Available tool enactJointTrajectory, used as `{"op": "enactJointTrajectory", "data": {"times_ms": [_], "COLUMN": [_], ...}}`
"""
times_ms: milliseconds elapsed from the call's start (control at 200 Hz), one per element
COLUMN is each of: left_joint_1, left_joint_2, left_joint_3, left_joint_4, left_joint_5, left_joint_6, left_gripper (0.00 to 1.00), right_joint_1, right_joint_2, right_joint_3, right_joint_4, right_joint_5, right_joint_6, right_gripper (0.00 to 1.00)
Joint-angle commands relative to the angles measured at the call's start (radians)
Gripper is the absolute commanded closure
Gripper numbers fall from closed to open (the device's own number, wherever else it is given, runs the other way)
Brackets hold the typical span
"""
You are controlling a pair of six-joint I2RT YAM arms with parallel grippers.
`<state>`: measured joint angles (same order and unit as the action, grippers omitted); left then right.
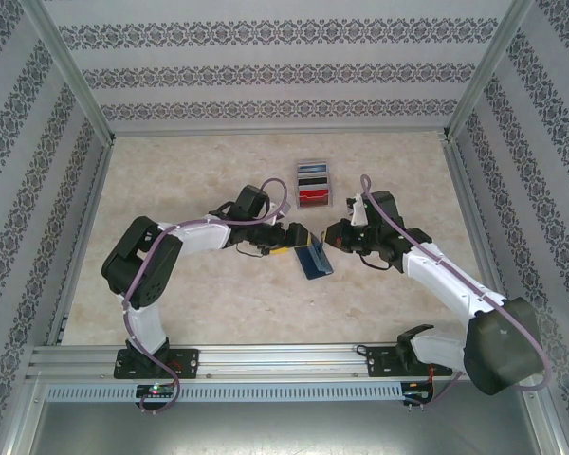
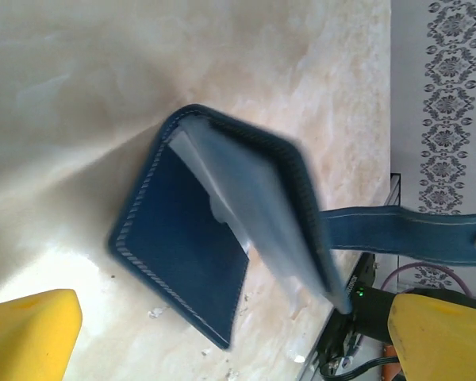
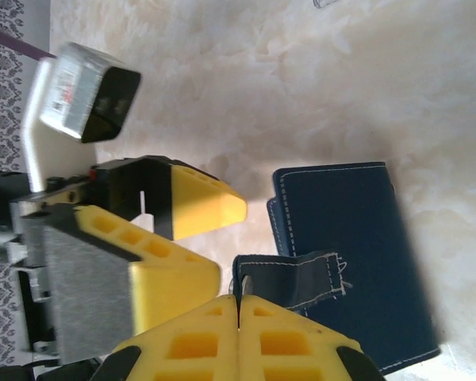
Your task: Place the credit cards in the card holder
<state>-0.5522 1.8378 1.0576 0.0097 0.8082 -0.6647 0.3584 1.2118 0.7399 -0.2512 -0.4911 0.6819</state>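
Note:
The navy card holder (image 1: 315,261) lies on the table between my two grippers. In the left wrist view the card holder (image 2: 182,246) stands partly open, with one flap and its clear inner sleeves lifted. Its clasp tab (image 2: 397,234) is stretched out to the right. My right gripper (image 3: 239,305) is shut on the end of that clasp tab (image 3: 297,278). The left gripper (image 2: 234,345) is open wide, with the holder's near corner between its yellow fingers (image 2: 28,333). The credit cards (image 1: 314,194), red and black, sit in a clear rack behind the grippers.
The clear slotted rack (image 1: 314,171) stands just behind the grippers at the table's middle. Patterned walls enclose the marble table (image 1: 190,303) on three sides. A metal rail (image 1: 284,360) carries both arm bases along the near edge.

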Motion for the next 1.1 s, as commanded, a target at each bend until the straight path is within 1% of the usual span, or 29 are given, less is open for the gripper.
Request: {"op": "enactJointTrajectory", "data": {"times_ms": [0,115,185,245,275,315,385,440,485,515,535,580,615,659,739,834,884,954,1094], "left_joint_1": [0.005,0.007,0.013,0.019,0.023,0.023,0.024,0.023,0.024,0.026,0.029,0.028,0.019,-0.002,-0.031,-0.040,-0.041,-0.047,-0.066], "left_joint_2": [-0.008,0.026,0.025,0.005,-0.015,-0.051,-0.124,-0.179,-0.216,-0.236,-0.242,-0.224,-0.191,-0.153,-0.115,-0.081,-0.064,-0.048,-0.016], "left_joint_3": [0.025,-0.009,-0.052,-0.076,-0.088,-0.098,-0.101,-0.108,-0.124,-0.148,-0.165,-0.166,-0.132,-0.100,-0.105,-0.135,-0.147,-0.146,-0.116], "left_joint_4": [-0.084,-0.035,0.027,0.038,0.032,-0.002,-0.106,-0.173,-0.201,-0.174,-0.125,-0.045,-0.061,-0.089,-0.043,0.061,0.102,0.120,0.099], "left_joint_5": [-0.005,0.008,-0.008,-0.049,-0.081,-0.150,-0.312,-0.436,-0.485,-0.461,-0.403,-0.233,-0.181,-0.176,-0.183,-0.163,-0.161,-0.161,-0.160], "left_joint_6": [0.024,-0.029,-0.067,-0.078,-0.078,-0.062,-0.012,-0.002,0.001,0.004,0.010,0.041,0.046,0.057,0.043,-0.022,-0.046,-0.057,-0.046], "left_gripper": [0.00,0.00,0.00,0.00,0.00,0.00,0.00,0.00,0.01,0.01,0.00,0.00,0.00,0.00,0.00,0.10,0.18,0.33,0.34], "right_joint_1": [0.011,0.011,0.007,-0.005,-0.014,-0.028,-0.058,-0.085,-0.109,-0.122,-0.131,-0.145,-0.155,-0.166,-0.187,-0.194,-0.201,-0.215,-0.220], "right_joint_2": [0.020,0.025,0.026,0.028,0.029,0.032,0.042,0.054,0.063,0.068,0.072,0.079,0.085,0.099,0.124,0.152,0.161,0.163,0.168], "right_joint_3": [0.021,0.013,0.005,-0.006,-0.013,-0.025,-0.042,-0.054,-0.064,-0.070,-0.075,-0.081,-0.085,-0.086,-0.088,-0.091,-0.095,-0.108,-0.115], "right_joint_4": [0.002,0.000,-0.005,-0.010,-0.010,-0.009,-0.013,-0.022,-0.025,-0.028,-0.030,-0.033,-0.035,-0.045,-0.041,-0.042,-0.052,-0.052,-0.029], "right_joint_5": [0.007,0.018,0.028,0.033,0.033,0.031,0.026,0.023,0.016,0.016,0.017,0.021,0.027,0.039,0.030,0.027,0.048,0.066,0.037], "right_joint_6": [0.008,0.008,0.001,0.001,0.002,0.001,-0.011,-0.022,-0.028,-0.030,-0.031,-0.033,-0.037,-0.039,-0.031,-0.033,-0.036,-0.032,-0.032], "right_gripper": [1.00,1.00,1.00,1.00,1.00,1.00,1.00,1.00,1.00,1.00,1.00,1.00,1.00,1.00,1.00,1.00,1.00,1.00,1.00]}}
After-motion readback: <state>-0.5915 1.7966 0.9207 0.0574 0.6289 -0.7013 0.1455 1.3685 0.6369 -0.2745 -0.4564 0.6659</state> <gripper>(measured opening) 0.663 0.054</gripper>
